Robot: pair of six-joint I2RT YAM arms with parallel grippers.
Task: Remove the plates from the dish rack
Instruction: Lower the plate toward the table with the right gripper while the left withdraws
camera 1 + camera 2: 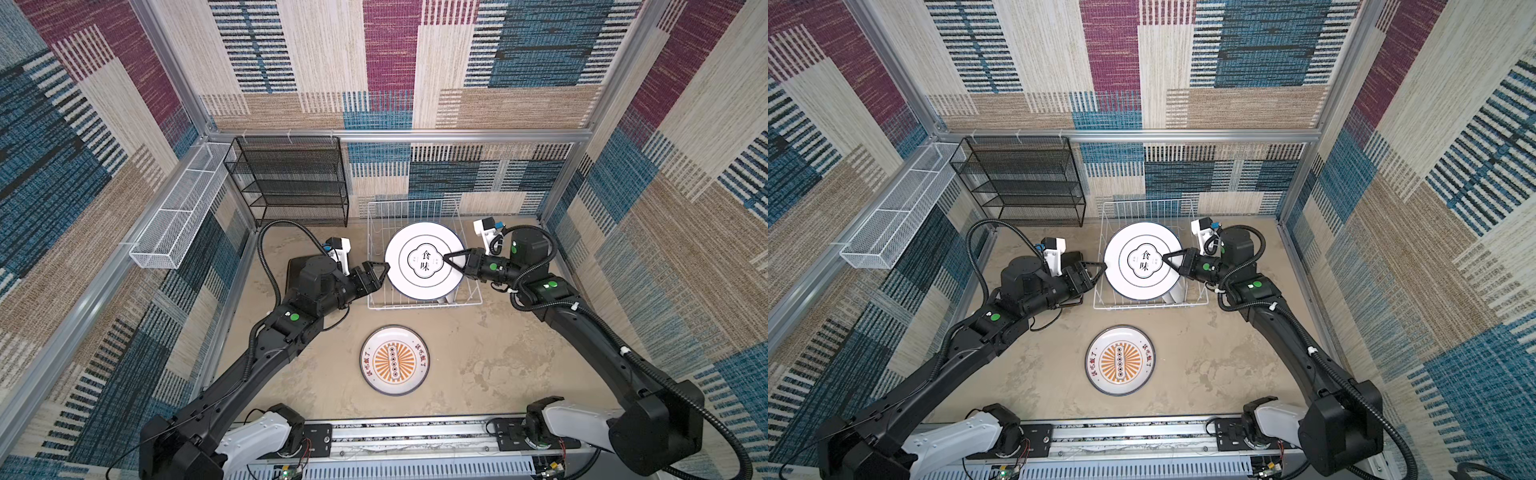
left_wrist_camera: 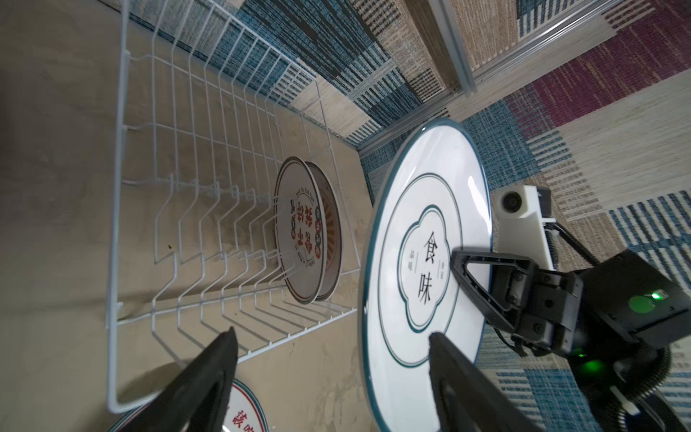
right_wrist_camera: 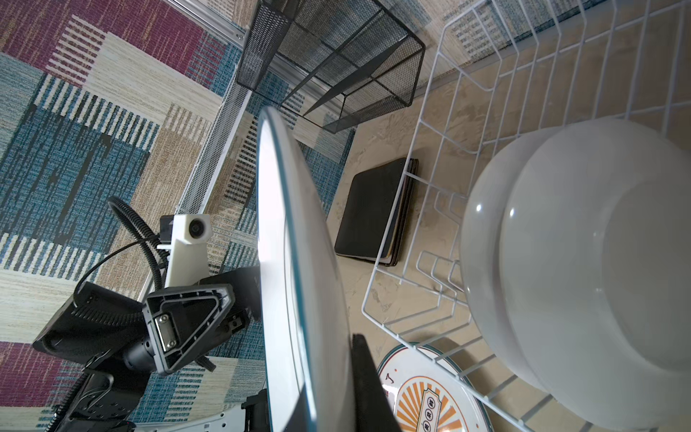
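Observation:
My right gripper (image 1: 446, 257) (image 3: 310, 374) is shut on a round white plate (image 1: 415, 237) (image 1: 1133, 237) with a teal rim, held tilted above the white wire dish rack (image 1: 424, 307) (image 2: 119, 224). My left gripper (image 1: 384, 270) (image 2: 332, 334) is open at the plate's opposite edge, and the rim lies between its fingers. Two more round plates (image 2: 299, 232) (image 3: 579, 262) stand upright in the rack's tines. An orange-sunburst plate (image 1: 394, 360) (image 1: 1120, 360) lies flat on the table in front of the rack. A black-covered, book-like thing (image 3: 374, 209) lies left of the rack, mostly under my left arm.
A black mesh shelf unit (image 1: 291, 183) stands at the back left against the wall. A long white mesh basket (image 1: 174, 216) hangs along the left wall. Patterned walls close in the table on three sides.

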